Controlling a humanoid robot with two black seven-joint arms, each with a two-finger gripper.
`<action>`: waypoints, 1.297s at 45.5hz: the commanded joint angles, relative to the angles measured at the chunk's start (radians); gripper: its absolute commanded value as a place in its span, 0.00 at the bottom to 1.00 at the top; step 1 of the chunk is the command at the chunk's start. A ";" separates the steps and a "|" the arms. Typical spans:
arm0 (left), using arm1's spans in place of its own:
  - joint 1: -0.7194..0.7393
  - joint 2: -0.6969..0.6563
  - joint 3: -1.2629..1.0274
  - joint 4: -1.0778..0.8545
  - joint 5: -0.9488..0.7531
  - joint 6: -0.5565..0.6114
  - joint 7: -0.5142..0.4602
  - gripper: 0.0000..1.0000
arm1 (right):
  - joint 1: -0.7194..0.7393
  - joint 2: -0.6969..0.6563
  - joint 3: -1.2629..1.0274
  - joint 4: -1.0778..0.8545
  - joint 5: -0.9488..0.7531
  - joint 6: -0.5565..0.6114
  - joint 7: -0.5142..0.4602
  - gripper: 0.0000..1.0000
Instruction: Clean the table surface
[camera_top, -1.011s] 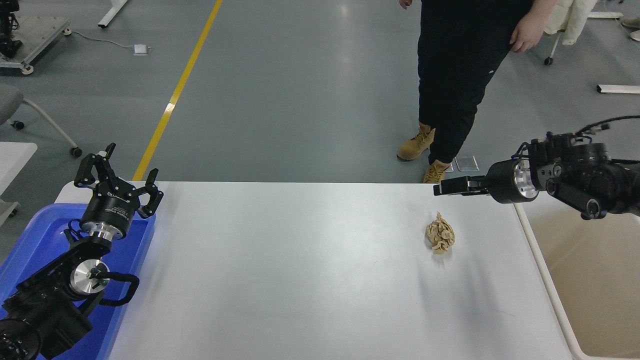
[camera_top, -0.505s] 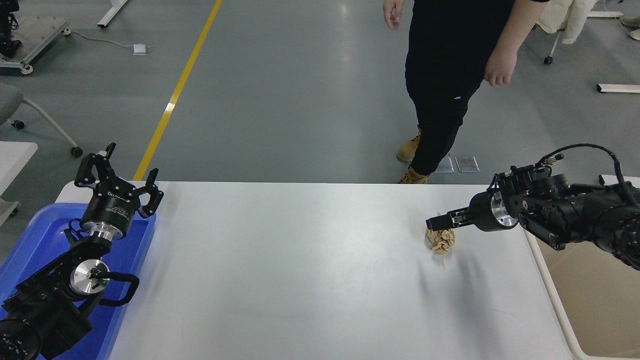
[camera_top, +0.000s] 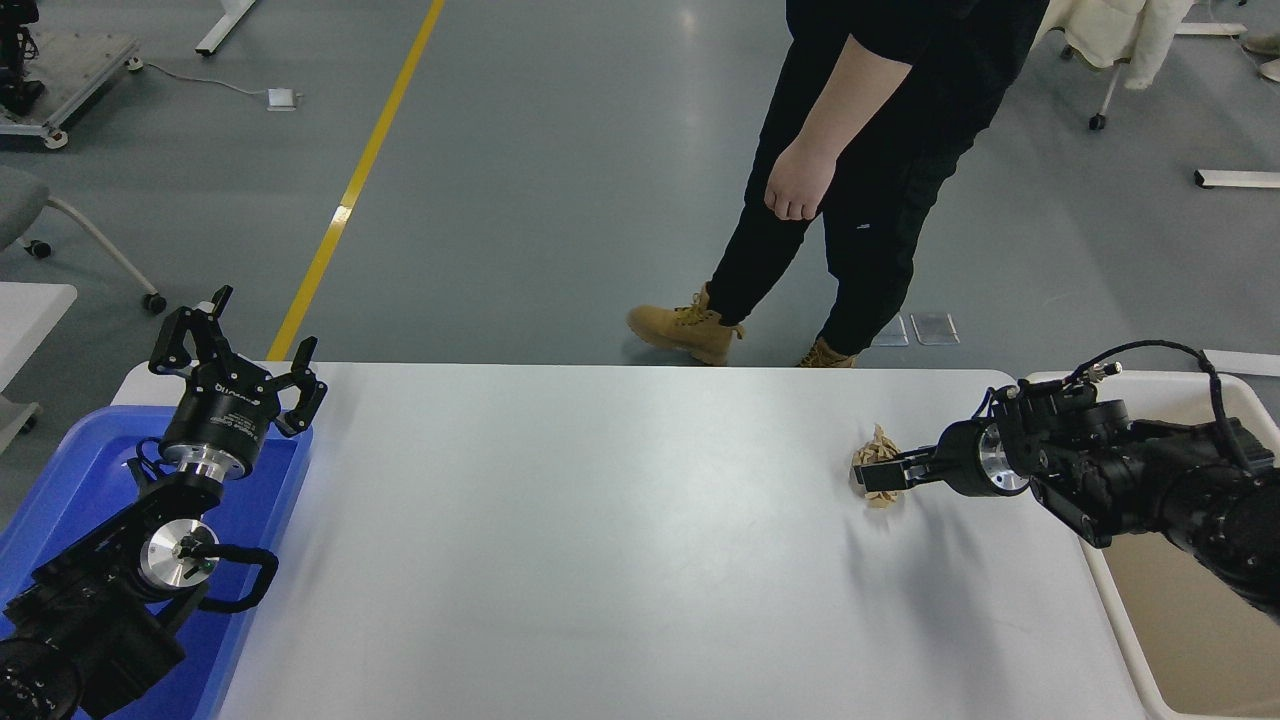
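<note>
While the table runs lengthwise left to right, the right gripper, lower than before, now pinches the paper wad; left gripper splayed.

Blue tray, beige bin, person

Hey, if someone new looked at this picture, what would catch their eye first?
Probably the crumpled tan paper wad on the white table, right of centre, with the right claw at it. Next, the person in tan boots walking past the far edge, and the left claw parked over the blue tray.
</note>
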 joint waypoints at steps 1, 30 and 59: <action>0.000 0.001 0.000 0.000 0.000 0.001 0.000 1.00 | -0.039 0.006 0.000 -0.033 0.069 -0.031 0.000 0.99; 0.000 0.000 0.000 0.000 0.000 -0.001 0.000 1.00 | -0.096 0.028 0.008 -0.033 0.212 -0.140 0.005 0.86; 0.000 0.000 0.000 0.000 0.000 0.001 0.000 1.00 | -0.145 0.040 0.009 -0.102 0.214 -0.144 0.005 0.00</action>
